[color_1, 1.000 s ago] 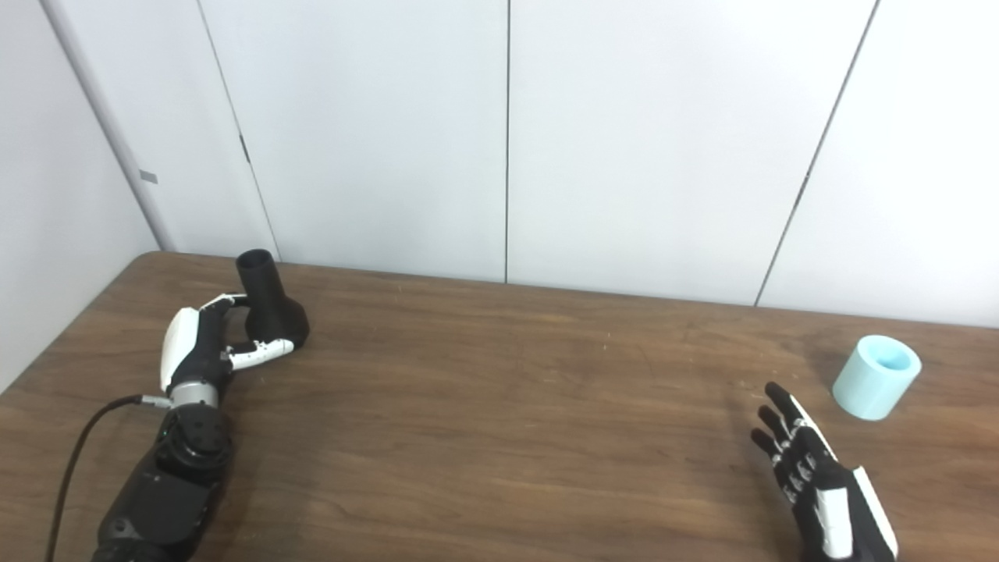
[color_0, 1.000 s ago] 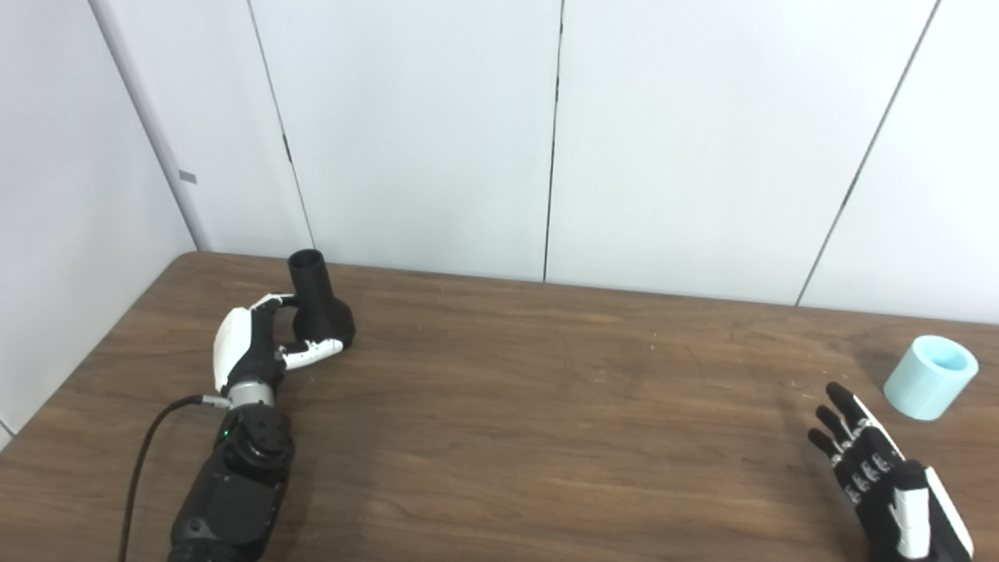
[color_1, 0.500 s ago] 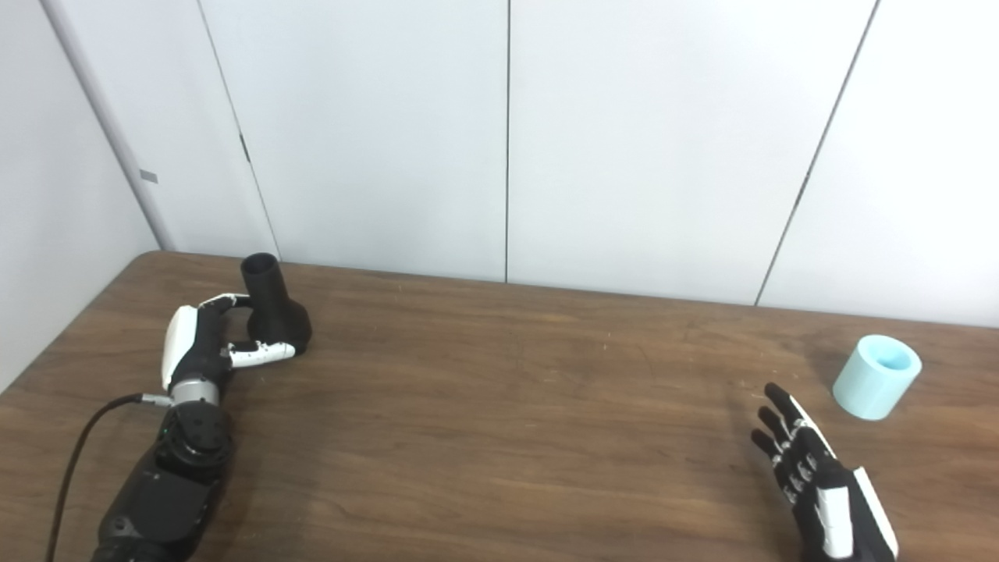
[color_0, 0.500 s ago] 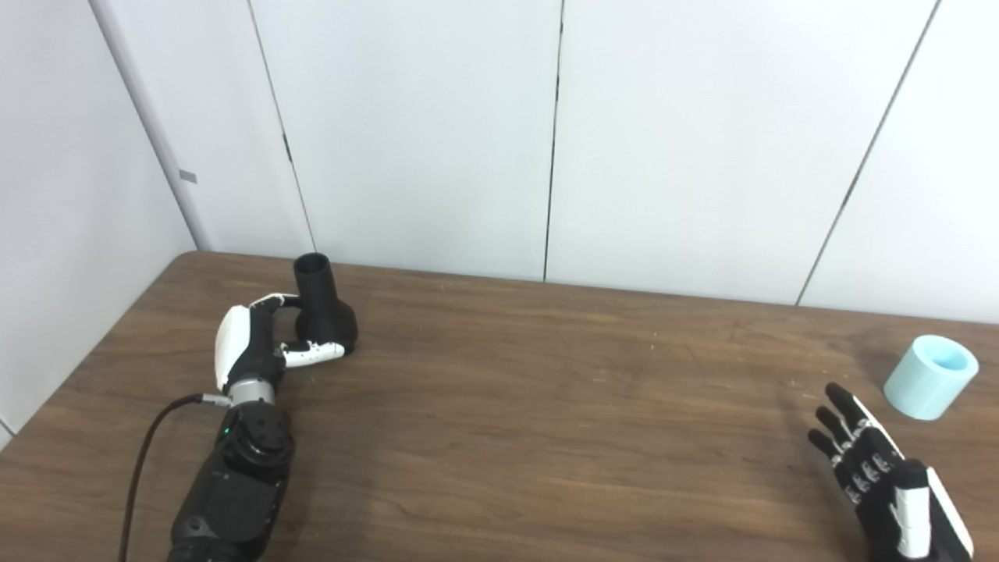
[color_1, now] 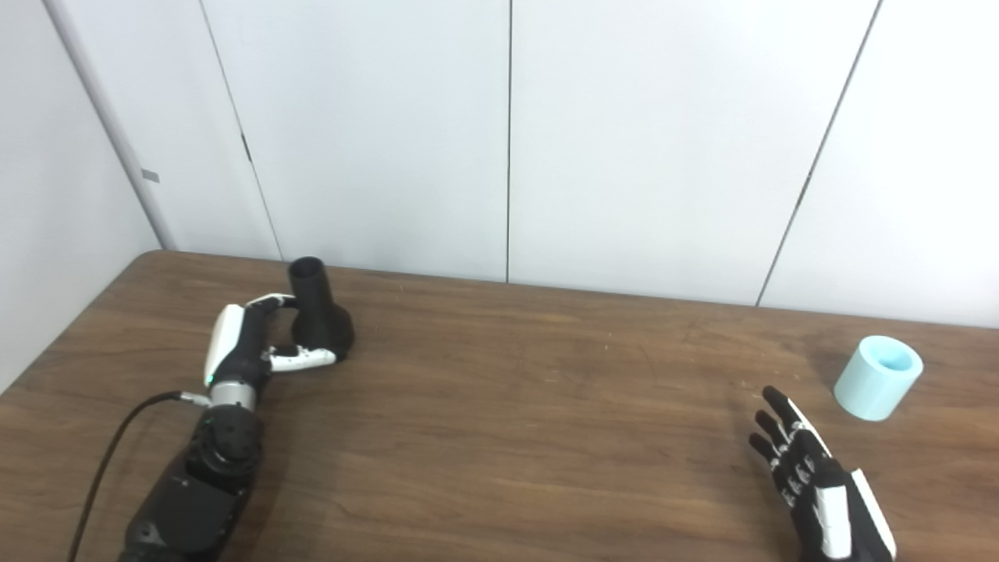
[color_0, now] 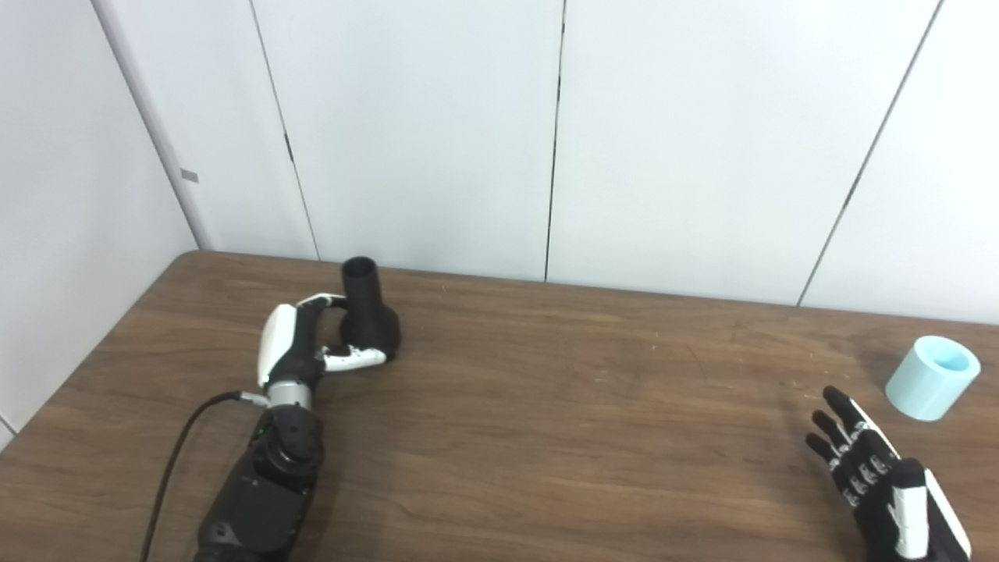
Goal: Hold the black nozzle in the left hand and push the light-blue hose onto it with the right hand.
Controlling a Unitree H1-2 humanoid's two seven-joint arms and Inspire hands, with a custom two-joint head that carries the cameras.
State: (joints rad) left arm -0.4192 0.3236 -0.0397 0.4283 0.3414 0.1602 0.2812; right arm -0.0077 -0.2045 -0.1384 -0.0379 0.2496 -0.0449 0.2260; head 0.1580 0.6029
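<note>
Left hand wraps black nozzle at far-left part of table: fingers curl behind narrow neck, thumb crosses front of wide base. Nozzle upright, open end up, base at tabletop. Right hand near bottom-right edge, fingers straight and slightly spread, holding nothing. Light-blue hose stands on table just beyond right fingertips, not touching.

Nozzle stands far left on the table; hose far right.
</note>
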